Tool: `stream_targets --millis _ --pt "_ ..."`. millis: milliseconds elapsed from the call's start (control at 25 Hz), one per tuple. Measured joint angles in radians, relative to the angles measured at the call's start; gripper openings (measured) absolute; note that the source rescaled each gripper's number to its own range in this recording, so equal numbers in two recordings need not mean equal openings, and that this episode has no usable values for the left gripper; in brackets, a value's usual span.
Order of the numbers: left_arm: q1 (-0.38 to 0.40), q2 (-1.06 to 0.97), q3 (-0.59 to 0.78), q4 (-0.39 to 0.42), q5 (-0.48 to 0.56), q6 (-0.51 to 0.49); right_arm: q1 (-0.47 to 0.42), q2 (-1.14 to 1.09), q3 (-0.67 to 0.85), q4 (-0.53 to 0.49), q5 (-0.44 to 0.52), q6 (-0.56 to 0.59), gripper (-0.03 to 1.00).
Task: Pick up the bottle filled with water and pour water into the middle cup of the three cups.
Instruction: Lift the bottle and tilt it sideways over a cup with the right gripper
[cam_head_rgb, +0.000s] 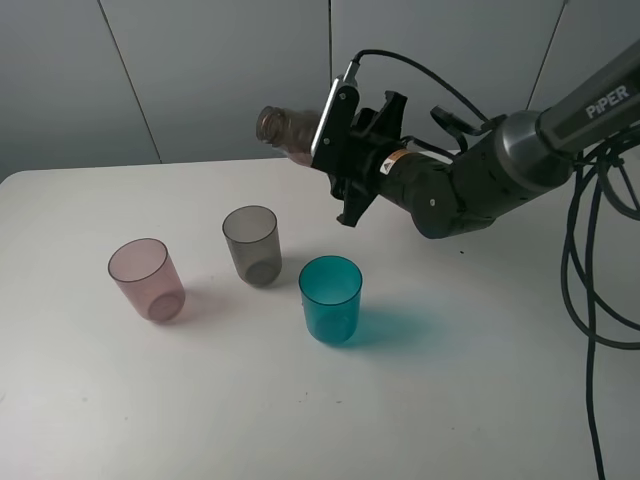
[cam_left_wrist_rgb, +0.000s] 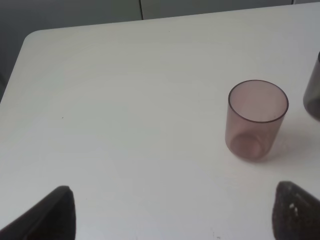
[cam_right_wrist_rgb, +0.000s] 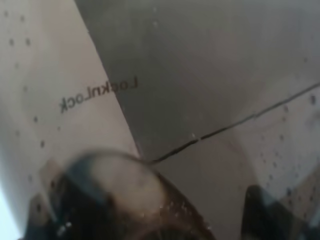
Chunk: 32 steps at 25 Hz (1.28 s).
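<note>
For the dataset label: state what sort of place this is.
Most likely a robotics lab or test bench, not a home: a bare white table, a plain grey panelled wall behind it, and a robot arm trailing loose black cables.

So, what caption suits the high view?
Right claw holds a smoky see-through plastic bottle tipped sideways near a pink tumbler, grey tumbler and teal tumbler.

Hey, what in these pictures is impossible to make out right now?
1. Water level in the bottle: in the exterior high view the right gripper hides much of it, and the right wrist view is a blurred close-up.
2. Any water in the middle cup: too faint in the exterior high view, and cut off by the left wrist view's edge.
</note>
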Motion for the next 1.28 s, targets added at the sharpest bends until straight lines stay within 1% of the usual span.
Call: stream_targets --millis 240,400,760,1080,1280 --pt "0.000 0.000 0.000 0.000 0.000 0.000 0.000 0.000 0.000 0.003 0.000 -0.188 0.00" --pt "0.000 0.000 0.000 0.000 0.000 0.000 0.000 0.000 0.000 0.003 0.000 -0.247 0.00" --pt "0.000 0.000 0.000 0.000 0.000 0.000 0.000 0.000 0.000 0.003 0.000 -0.336 0.00" --pt "0.000 0.000 0.000 0.000 0.000 0.000 0.000 0.000 0.000 0.003 0.001 -0.389 0.00" --pt "0.000 0.000 0.000 0.000 0.000 0.000 0.005 0.000 0.000 0.003 0.001 -0.400 0.00"
